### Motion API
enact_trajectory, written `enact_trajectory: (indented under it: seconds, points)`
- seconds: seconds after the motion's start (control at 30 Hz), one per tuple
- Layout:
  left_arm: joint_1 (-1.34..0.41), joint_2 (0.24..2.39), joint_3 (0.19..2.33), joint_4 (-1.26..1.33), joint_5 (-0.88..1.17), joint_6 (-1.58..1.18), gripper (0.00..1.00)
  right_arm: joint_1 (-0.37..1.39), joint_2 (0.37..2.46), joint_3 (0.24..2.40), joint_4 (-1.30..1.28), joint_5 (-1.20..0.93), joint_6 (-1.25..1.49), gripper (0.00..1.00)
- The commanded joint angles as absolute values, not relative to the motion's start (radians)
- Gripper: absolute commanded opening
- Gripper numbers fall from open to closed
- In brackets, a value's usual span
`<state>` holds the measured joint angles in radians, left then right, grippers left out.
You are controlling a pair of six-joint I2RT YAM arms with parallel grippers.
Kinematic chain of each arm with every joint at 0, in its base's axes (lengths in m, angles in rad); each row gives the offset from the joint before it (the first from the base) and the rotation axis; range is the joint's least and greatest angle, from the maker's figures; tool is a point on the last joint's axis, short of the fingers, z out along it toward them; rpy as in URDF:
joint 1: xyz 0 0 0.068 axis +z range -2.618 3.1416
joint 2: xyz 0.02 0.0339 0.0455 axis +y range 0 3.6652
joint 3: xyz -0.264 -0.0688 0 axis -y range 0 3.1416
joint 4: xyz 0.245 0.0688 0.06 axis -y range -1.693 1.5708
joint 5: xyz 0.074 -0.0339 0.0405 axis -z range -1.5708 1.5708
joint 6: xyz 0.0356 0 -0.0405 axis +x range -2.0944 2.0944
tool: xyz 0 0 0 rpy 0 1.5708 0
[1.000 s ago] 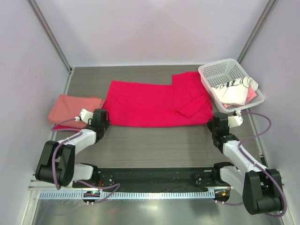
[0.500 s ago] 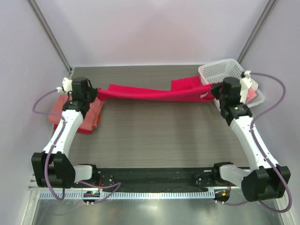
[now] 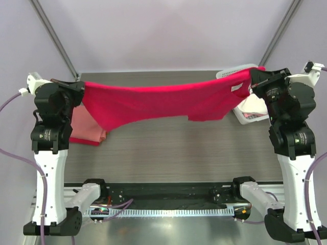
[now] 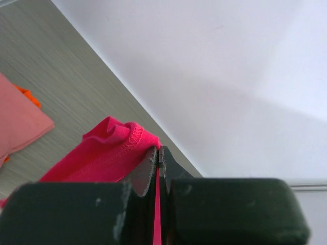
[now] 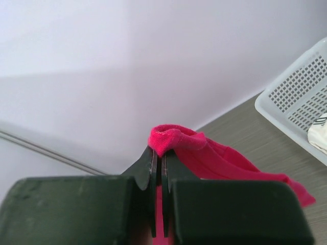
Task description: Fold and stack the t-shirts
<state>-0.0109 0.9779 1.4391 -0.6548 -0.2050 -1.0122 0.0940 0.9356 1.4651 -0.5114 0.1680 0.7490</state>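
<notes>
Now that left tool (image 3: 79,86) and right tool (image 3: 253,80) rose, the crimson t-shirt (image 3: 153,103) hangs.

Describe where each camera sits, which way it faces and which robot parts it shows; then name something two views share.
Top: above and behind the arms, facing down at the table; left arm and right arm show, holding the crimson shirt stretched aloft.
Left wrist: on the left arm, facing along the shut left pincer toward the wall; only that pincer shows.
Right wrist: on the right arm, facing along the shut right pincer toward the wall; only that pincer shows.
Shared: top and right wrist show the basket.
</notes>
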Motion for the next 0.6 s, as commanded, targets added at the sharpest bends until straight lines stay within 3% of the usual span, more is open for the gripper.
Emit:
enact_trajectory:
  seconds: [0.0,0.33,0.47,0.57]
  points:
    - [-0.005,1.099,1.468,-0.712,-0.184,-0.979,0.00,0.089,0.985,1.499,-0.537,0.175,0.721,0.01]
    - [0.032,1.480,1.790,-0.744,-0.103,-0.954,0.00,0.061,1.339,1.712,-0.529,0.103,0.733,0.01]
    - [0.058,1.583,1.984,-0.776,-0.068,-0.957,0.00,-0.026,1.442,1.879,-0.520,-0.116,0.816,0.01]
    - [0.078,1.606,2.046,-0.778,-0.031,-0.959,0.00,-0.063,1.491,1.957,-0.511,-0.167,0.837,0.01]
